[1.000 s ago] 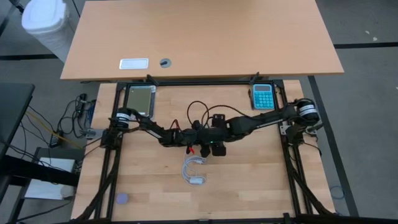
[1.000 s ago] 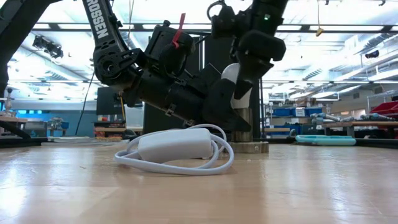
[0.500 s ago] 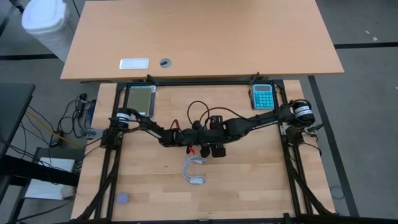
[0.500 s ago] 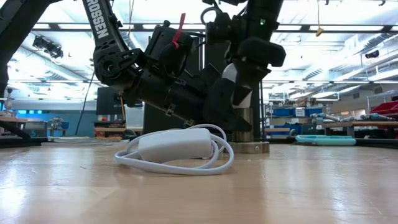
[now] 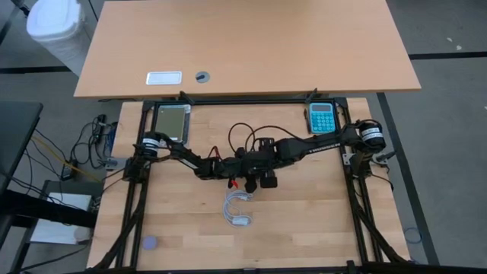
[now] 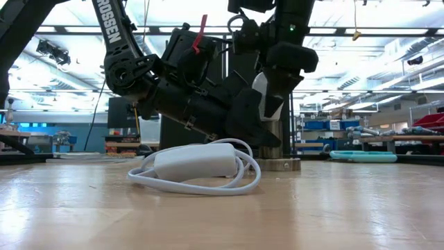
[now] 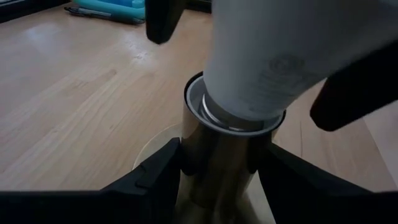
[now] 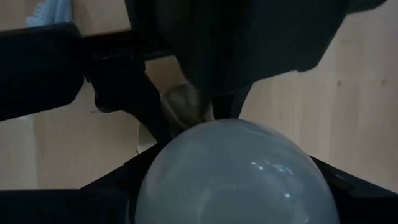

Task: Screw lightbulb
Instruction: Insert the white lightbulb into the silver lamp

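The white lightbulb (image 7: 267,56) stands tilted with its screw base in the mouth of an upright metal socket tube (image 7: 224,155). The tube rises from a round base disc (image 6: 281,164) on the table. My left gripper (image 7: 224,180) reaches in low from the table's left, its fingers closed on the tube. My right gripper (image 8: 236,186) comes from above, part open around the bulb's frosted globe (image 8: 236,174). In the high view both grippers meet mid-table (image 5: 255,175). The white cable with its switch (image 6: 198,161) lies coiled in front. My left gripper pinches the socket tube's sides (image 7: 193,155) between its two fingers (image 7: 158,177), slanting slightly down from the table's left. The tube stands upright on its base disc. My right gripper holds its two fingers part open around the bulb's globe (image 6: 262,87), pointing steeply down. The bulb's base sits in the socket mouth (image 7: 205,109).
A teal calculator (image 5: 320,118) lies at the table's far right and a grey flat device (image 5: 172,122) at the far left. A small grey piece (image 5: 150,243) sits near the front left corner. The cable coil (image 5: 237,209) lies just nearer than the grippers.
My right gripper has partly closed around the bulb's globe; its fingers stood wide around it a second ago. It has tipped a little steeper. The bulb, the socket and my left gripper have kept their place.
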